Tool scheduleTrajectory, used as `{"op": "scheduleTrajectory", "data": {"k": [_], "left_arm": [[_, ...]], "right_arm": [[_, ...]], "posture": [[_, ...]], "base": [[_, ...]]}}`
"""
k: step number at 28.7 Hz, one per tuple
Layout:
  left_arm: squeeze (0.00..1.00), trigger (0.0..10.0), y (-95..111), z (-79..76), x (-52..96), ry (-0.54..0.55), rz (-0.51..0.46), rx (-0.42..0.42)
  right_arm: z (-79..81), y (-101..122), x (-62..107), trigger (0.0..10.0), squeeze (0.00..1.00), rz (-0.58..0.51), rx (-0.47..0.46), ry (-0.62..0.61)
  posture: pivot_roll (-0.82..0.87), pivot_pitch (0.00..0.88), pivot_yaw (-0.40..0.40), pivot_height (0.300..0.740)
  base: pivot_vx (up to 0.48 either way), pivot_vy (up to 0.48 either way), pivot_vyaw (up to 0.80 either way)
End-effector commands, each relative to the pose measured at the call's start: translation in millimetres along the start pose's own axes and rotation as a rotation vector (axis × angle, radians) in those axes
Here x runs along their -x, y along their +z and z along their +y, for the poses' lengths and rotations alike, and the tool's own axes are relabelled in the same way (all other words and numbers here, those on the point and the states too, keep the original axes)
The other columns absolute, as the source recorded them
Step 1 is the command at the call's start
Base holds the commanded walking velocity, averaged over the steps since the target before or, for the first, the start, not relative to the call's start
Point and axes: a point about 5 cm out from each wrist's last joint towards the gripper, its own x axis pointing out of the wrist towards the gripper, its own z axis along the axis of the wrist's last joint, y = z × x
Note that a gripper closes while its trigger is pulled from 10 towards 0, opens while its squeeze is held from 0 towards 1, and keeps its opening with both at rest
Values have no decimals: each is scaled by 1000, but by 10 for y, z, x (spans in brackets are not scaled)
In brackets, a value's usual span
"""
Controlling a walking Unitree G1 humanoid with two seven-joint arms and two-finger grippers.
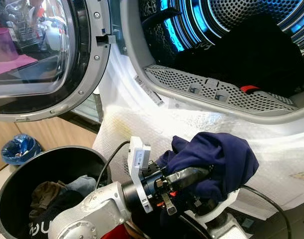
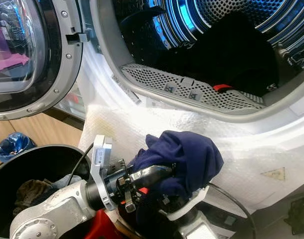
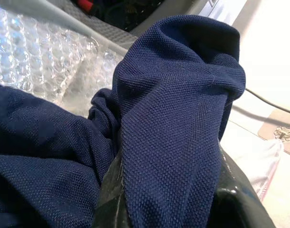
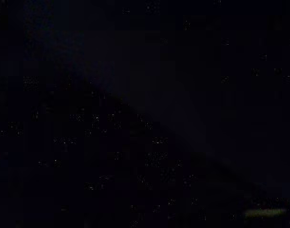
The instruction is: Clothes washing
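- Left end effector [image 1: 192,175]: black fingers clamped together on a bunched navy-blue knit garment [image 1: 217,159], held in the air in front of the washing machine, below its opening. In the left wrist view the knit cloth [image 3: 173,123] wraps over a glossy black finger [image 3: 230,199].
- Navy-blue knit garment: bundled around the left fingers, hanging just above a white sheet of bubble wrap [image 1: 157,124]; not inside the drum and not in the bucket.
- White front-loading washing machine [image 2: 301,107]: door open; perforated metal drum [image 1: 251,15] lit blue, with a dark heap of clothing [image 1: 251,50] already inside, a small red patch [image 1: 249,89] at its lower edge.
- Round glass washer door with grey rim [image 1: 42,55]: swung open toward the robot's left.
- Sheet of bubble wrap: draped over the machine's front, under the opening.
- Round black plastic bucket [image 1: 12,184]: on the floor at the robot's left, beneath the open door; holds brown, grey-blue and dark clothes [image 1: 62,191].
- Crumpled blue plastic bag [image 1: 20,148]: on the floor beside the bucket.
- Right end effector: right wrist view nearly black; finger state cannot be told.
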Motion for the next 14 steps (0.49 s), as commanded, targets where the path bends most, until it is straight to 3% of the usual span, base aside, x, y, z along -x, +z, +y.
{"op": "scheduleTrajectory", "data": {"k": [1, 2, 3, 6, 8, 9, 10, 11, 12, 14], "left_arm": [[0, 2000, -31, 125, 194, 128, 51, -7], [0, 2078, -30, 124, 198, 130, 52, -8], [0, 2824, -26, 122, 207, 136, 53, -14], [0, 3255, -13, 123, 217, 149, 51, -24], [0, 5490, 8, 117, 218, 157, 47, -30], [0, 8000, 12, 117, 218, 160, 46, -32], [0, 8000, 12, 117, 218, 160, 46, -32], [0, 9922, 22, 115, 218, 166, 42, -37], [1000, 9804, 33, 115, 223, 168, 36, -37], [1000, 10000, 50, 114, 231, 173, 31, -43]], "right_arm": [[51, 435, 146, 0, 0, -211, 130, 13], [50, 441, 148, 0, 0, -211, 132, 13], [46, 466, 161, 0, 0, -217, 141, 11], [43, 519, 188, 0, 0, -230, 157, 8], [47, 583, 207, 0, 0, -244, 172, 10], [49, 587, 207, 0, 0, -242, 176, 11], [49, 587, 207, 0, 0, -242, 176, 11], [47, 602, 209, 0, 0, -241, 183, 11], [43, 608, 212, 0, 0, -242, 185, 11], [38, 611, 215, 0, 0, -242, 187, 11]], "posture": [[9, 65, -18, 740], [9, 65, -18, 740], [9, 65, -18, 740], [13, 65, -17, 740], [11, 65, -17, 740], [12, 64, -17, 740], [12, 64, -17, 740], [12, 65, -17, 740], [13, 66, -18, 740], [15, 66, -18, 740]], "base": [[0, 0, 0], [0, 0, 0], [0, 0, 0], [0, 0, 0], [0, 0, 0], [0, 0, 0], [0, 0, 0], [0, 0, 0], [0, 0, 0], [0, 0, 0]]}}
